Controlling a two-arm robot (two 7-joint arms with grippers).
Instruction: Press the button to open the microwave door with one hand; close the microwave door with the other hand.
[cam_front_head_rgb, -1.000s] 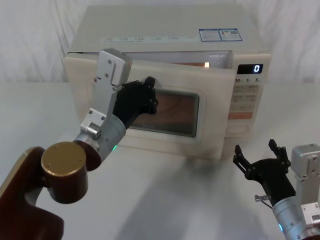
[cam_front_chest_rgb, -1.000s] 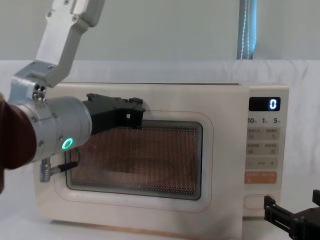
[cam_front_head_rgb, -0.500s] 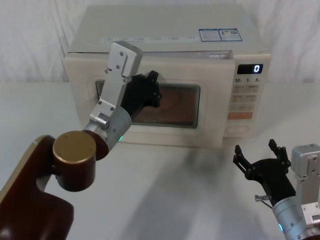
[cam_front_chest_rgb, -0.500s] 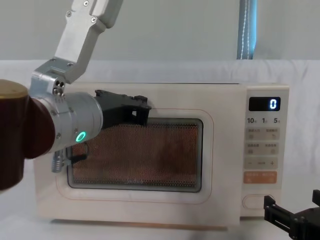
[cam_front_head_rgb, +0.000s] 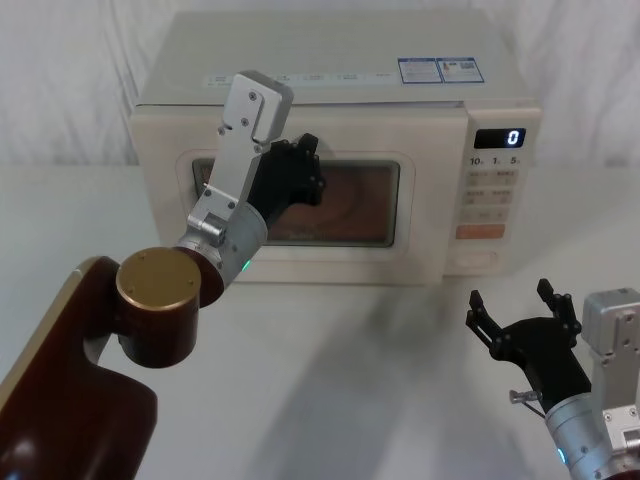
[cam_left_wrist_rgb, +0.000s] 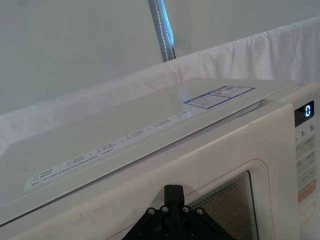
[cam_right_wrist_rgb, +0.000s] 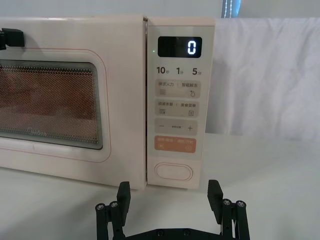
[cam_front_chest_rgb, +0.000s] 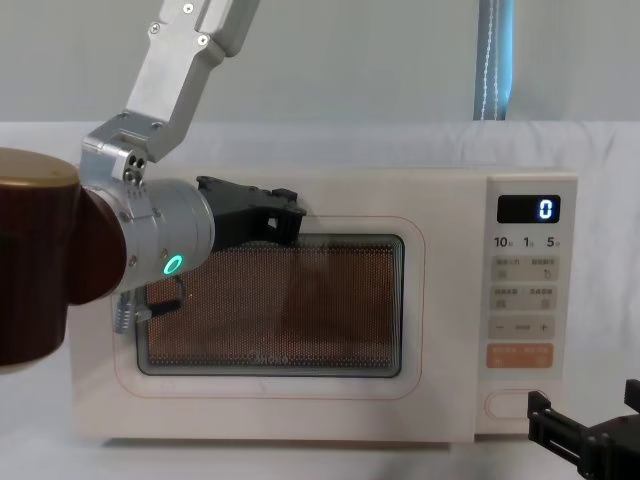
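The right pincer (cam_front_head_rgb: 520, 318) hovers spread above the tabletop (cam_front_head_rgb: 350, 380). Beyond, the microwave door (cam_front_head_rgb: 300, 205), cream with lit window, now sits nearly flush, still slightly ajar; left pincer (cam_front_head_rgb: 305, 180) presses it, spread unclear.

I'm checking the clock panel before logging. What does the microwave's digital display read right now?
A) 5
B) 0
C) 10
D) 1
B: the digital display above the keys shows a single lit 0 in the right wrist view, and the chest view shows the same.
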